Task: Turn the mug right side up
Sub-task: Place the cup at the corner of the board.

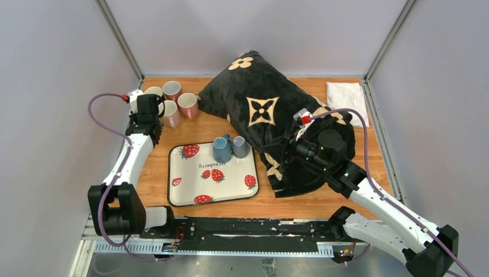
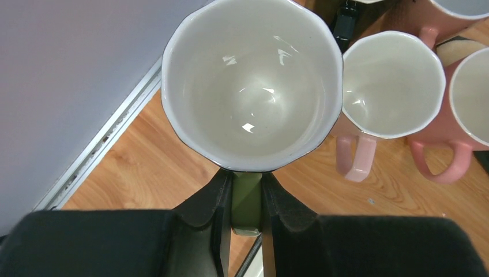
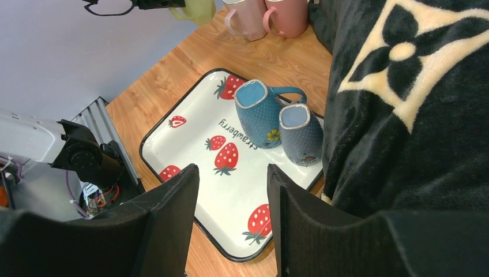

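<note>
My left gripper (image 2: 247, 186) is shut on the green handle of a mug (image 2: 252, 81) with a white inside, held rim up at the table's back left corner. In the top view that gripper (image 1: 149, 108) hides most of the mug. The green mug also shows in the right wrist view (image 3: 199, 8). Two blue mugs (image 1: 222, 149) (image 1: 240, 147) stand upside down on the strawberry tray (image 1: 190, 184); they also show in the right wrist view (image 3: 258, 109) (image 3: 300, 131). My right gripper (image 3: 233, 184) is open and empty above the tray's right edge (image 1: 290, 147).
Four mugs (image 1: 172, 89) (image 1: 188, 105) (image 1: 170, 115) stand rim up by the green mug; all of them show at least partly in the left wrist view (image 2: 389, 86) (image 2: 470, 98). A big black pillow (image 1: 271, 115) lies right of the tray. A white cloth (image 1: 346, 95) lies at the back right.
</note>
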You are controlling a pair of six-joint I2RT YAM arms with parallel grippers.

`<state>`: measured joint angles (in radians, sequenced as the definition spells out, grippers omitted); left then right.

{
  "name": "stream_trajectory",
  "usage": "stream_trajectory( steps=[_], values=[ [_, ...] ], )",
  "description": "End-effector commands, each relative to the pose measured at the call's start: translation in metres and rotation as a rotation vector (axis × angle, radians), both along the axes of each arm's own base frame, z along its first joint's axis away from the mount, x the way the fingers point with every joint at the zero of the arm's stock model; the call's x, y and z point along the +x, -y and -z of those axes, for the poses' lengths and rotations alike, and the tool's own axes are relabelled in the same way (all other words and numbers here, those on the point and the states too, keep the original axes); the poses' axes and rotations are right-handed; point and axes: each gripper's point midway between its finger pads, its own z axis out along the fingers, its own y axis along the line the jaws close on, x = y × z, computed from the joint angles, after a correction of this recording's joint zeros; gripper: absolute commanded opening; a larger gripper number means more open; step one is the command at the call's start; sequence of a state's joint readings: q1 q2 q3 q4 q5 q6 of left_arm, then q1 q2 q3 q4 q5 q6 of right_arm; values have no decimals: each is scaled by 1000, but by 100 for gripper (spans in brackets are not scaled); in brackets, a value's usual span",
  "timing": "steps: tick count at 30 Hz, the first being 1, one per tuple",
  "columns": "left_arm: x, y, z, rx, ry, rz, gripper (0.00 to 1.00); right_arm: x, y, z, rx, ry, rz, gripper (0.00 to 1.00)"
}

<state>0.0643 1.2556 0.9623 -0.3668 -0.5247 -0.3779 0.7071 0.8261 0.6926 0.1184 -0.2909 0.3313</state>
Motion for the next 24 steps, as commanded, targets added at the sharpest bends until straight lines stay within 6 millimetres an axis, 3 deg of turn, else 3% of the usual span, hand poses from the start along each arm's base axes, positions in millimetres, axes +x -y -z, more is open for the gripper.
stream_trajectory(
  steps=[1,24],
  values=[
    [29,-15,-28,45,164,-55,0,-7,3,-13,-8,69,-17,52],
    [63,-38,25,7,97,-54,0,-8,7,-12,-55,92,-25,52]
  ],
)
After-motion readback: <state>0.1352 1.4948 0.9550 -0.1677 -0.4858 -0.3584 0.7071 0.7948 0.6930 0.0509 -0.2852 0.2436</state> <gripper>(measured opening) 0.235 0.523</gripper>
